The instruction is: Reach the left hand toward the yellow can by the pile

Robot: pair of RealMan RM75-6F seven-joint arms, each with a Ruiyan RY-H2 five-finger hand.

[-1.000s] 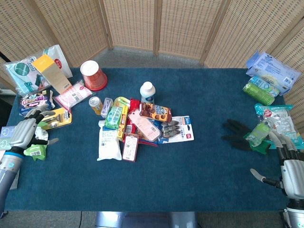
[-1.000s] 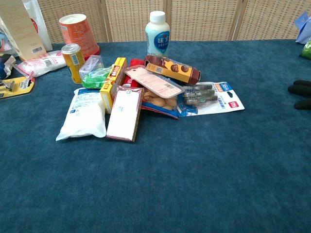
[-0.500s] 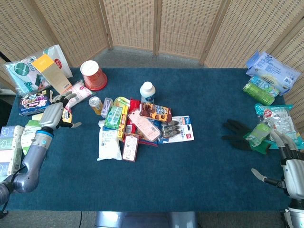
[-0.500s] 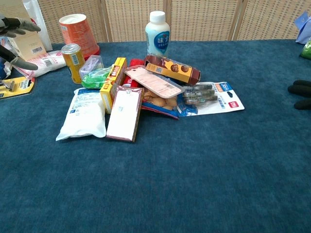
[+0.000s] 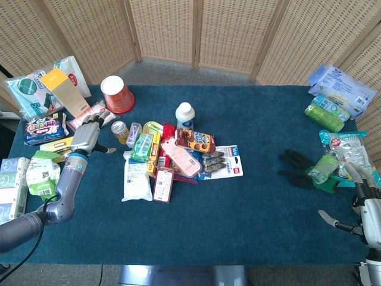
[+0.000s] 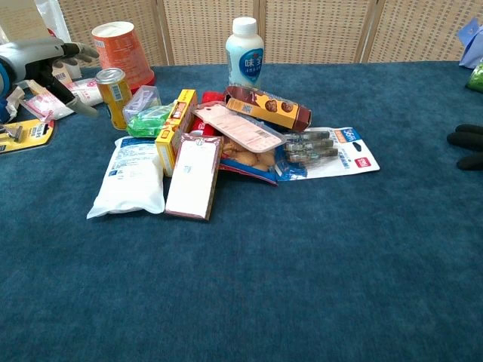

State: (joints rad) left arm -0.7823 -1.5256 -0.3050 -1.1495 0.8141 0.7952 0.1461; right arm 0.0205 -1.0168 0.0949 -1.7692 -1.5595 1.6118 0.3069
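While the right robot hand (image 5: 364,205) rests at the near right corner of the blue bench (image 5: 256,202), its fingers apart and nothing in them, the left robot hand (image 5: 87,137) hovers over the left side, released, fingers spread and holding nothing. In the chest view the left robot hand (image 6: 45,60) sits just left of the yellow can (image 6: 114,97), near it but apart. The yellow can (image 5: 119,131) stands upright at the left edge of the pile, just beside a clear box of green pieces (image 6: 147,113). Nearer in the pile lie a white pouch (image 6: 130,176) and a pale flat box (image 6: 194,175), touching side by side. Farther back stand a white bottle (image 6: 245,53) and an orange cup (image 6: 121,49), the cup just behind the can. Black gloves (image 5: 294,168) lie well to the right.
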